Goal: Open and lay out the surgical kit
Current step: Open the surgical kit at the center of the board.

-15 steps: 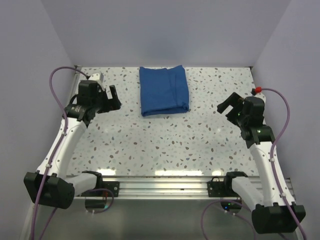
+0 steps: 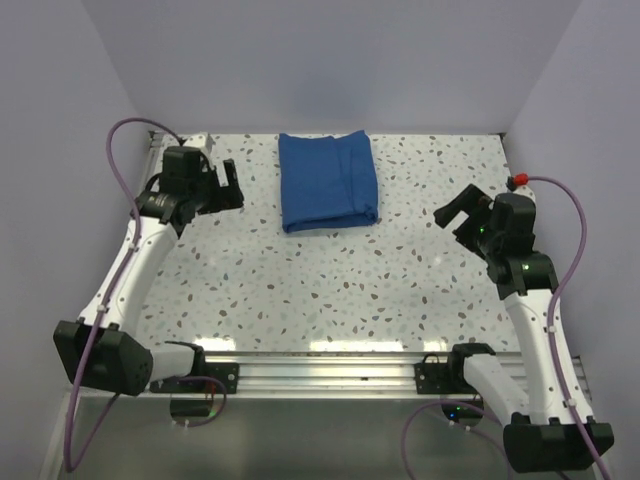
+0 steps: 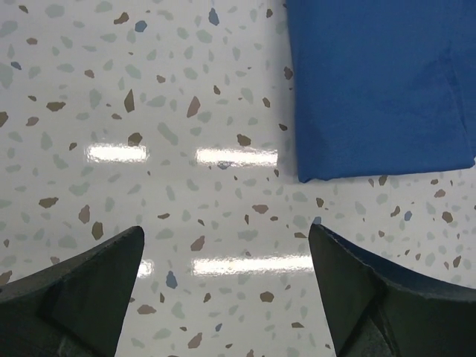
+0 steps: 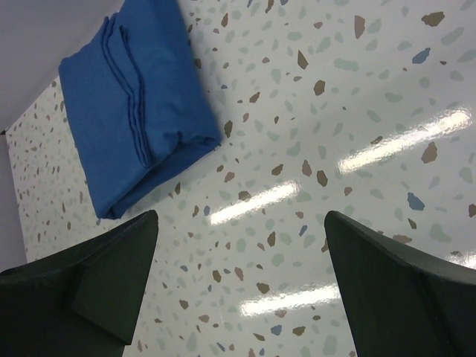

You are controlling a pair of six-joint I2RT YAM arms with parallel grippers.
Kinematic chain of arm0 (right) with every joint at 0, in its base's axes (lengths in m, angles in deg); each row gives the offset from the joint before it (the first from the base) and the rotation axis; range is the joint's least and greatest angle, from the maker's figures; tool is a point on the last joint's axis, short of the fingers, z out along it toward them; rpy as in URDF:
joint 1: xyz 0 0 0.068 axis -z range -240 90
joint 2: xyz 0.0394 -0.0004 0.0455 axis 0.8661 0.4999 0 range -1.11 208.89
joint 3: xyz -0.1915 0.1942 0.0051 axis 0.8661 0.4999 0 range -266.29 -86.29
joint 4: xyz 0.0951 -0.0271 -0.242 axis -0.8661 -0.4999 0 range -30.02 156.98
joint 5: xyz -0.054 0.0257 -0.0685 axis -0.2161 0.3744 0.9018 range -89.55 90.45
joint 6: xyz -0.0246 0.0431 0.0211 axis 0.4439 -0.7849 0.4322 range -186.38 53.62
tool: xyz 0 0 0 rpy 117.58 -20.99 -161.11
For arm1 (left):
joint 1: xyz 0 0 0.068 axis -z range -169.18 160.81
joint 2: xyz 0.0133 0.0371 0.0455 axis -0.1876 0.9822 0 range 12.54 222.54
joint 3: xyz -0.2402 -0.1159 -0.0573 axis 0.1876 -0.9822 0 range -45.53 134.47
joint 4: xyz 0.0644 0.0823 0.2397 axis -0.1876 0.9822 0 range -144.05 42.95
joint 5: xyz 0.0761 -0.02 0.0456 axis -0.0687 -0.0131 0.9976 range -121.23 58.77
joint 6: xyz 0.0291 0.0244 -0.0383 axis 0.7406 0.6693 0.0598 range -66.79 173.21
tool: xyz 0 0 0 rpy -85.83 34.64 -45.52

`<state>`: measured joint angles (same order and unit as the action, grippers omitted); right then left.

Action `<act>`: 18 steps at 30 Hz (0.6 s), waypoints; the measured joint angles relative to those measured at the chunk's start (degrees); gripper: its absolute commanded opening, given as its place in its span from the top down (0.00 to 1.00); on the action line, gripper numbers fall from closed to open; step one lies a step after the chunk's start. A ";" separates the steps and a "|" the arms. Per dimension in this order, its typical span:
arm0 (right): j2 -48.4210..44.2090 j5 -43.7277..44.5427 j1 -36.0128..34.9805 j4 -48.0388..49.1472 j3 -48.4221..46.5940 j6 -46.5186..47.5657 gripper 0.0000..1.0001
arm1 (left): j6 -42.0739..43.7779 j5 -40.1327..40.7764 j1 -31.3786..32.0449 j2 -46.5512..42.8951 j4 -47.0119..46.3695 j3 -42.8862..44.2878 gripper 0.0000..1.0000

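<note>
**Reporter:** Where did we find the kit?

**Photographer:** We found the blue cloth bundle (image 2: 328, 182) folded shut and lying flat on the speckled worktop (image 2: 330, 285), near the middle of its far edge.

**Reporter:** And the arms?

**Photographer:** We saw the left gripper (image 2: 230, 185) raised near the worktop's far left corner. Its fingers were spread wide with nothing between them, and it pointed toward the bundle without touching it. In its wrist view, a corner of the bundle lay ahead and to the right of the fingers (image 3: 89, 290).

**Reporter:** The other one?

**Photographer:** We saw the right gripper (image 2: 452, 207) hanging toward the worktop's right edge, well apart from the bundle. It was also spread wide and gripped nothing. In its own wrist view, we saw only bare worktop between its fingers (image 4: 394, 282).
</note>
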<state>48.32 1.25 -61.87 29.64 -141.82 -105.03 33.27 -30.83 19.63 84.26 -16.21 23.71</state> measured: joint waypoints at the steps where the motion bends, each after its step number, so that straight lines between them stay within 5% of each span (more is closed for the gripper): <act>1: -0.02 0.26 0.00 0.02 -0.50 -0.02 0.01 | 0.15 0.13 0.28 1.31 -0.04 1.33 0.04; 12: 0.00 1.14 -0.66 -0.02 -1.14 1.07 0.01 | 4.22 14.05 23.63 33.14 1.18 30.88 0.05; 18: -0.57 0.66 -0.74 -1.33 -1.14 2.25 0.01 | 3.30 18.21 31.01 51.76 4.70 47.23 0.05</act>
<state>47.75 1.91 -62.62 28.31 -142.96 -102.78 36.57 -12.62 50.65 136.02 -11.51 70.94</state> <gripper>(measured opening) 0.986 0.950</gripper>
